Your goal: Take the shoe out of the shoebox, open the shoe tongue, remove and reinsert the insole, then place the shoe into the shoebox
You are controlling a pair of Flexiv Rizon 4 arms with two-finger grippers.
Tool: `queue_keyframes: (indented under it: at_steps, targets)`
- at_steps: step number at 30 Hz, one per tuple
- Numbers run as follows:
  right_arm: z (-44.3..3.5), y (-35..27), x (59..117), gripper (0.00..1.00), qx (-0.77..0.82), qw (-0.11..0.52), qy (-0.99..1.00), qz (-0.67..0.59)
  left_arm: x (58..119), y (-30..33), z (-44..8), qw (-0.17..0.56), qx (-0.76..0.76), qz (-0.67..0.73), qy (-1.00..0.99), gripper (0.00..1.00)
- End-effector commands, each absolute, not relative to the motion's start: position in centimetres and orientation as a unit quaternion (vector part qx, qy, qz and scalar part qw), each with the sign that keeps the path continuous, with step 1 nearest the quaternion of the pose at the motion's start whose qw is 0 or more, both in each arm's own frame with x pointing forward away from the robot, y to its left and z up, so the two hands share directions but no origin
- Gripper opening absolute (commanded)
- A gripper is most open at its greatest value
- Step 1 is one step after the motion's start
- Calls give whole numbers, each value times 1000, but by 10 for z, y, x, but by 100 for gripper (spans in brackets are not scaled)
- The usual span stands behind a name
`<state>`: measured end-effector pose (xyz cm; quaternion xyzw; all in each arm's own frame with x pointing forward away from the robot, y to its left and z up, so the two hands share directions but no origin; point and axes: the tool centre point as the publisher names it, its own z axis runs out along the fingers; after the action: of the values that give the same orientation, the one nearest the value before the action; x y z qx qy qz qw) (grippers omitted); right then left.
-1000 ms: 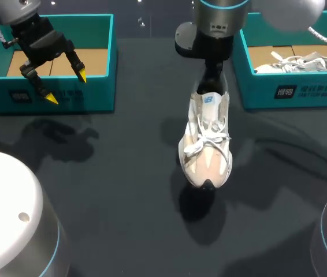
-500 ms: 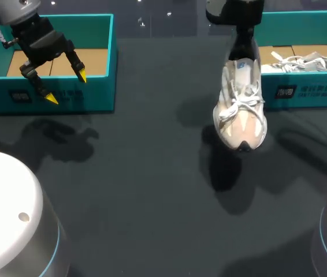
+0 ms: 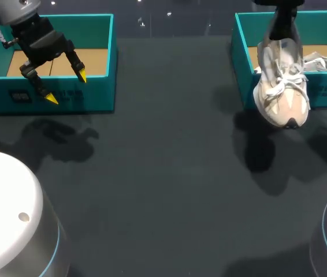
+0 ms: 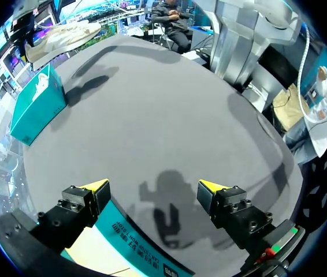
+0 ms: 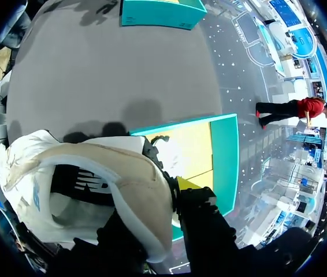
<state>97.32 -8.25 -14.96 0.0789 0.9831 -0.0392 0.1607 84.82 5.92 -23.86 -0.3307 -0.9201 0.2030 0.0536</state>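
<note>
Right gripper [image 3: 283, 26] [image 5: 172, 190] – clamped on heel collar of white-and-beige lace-up sneaker [image 3: 282, 86] [image 5: 94, 184], one finger inside, one outside. Sneaker hangs toe-down in air, clear of dark table [image 3: 152, 190], shadow beneath; in head view it overlaps front wall of right-hand teal open shoebox [image 3: 241, 69] [image 5: 224, 156]. Second white sneaker [image 3: 325, 60] lies inside that box. Left gripper [image 3: 66, 88] [image 4: 152, 187] – fingers spread, holding nothing, hovering over front wall of left-hand teal shoebox [image 3: 94, 95] [image 4: 129, 242] with brown cardboard floor.
</note>
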Motion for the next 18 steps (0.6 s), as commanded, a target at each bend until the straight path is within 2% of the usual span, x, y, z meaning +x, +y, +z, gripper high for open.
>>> queue_keyframes:
  at_steps: [1, 8, 18]
  targets:
    - [-149, -86, 969, 0, 77, 164, 983, -33, 849, 59, -238, 55, -331, 202, -920, 100]
    - [-149, -86, 969, 0, 77, 164, 983, -33, 849, 59, -238, 55, -331, 202, -920, 100]
    - [-131, -165, 1031, 0, 84, 186, 979, -11, 849, 59, -238, 55, -331, 202, -920, 100]
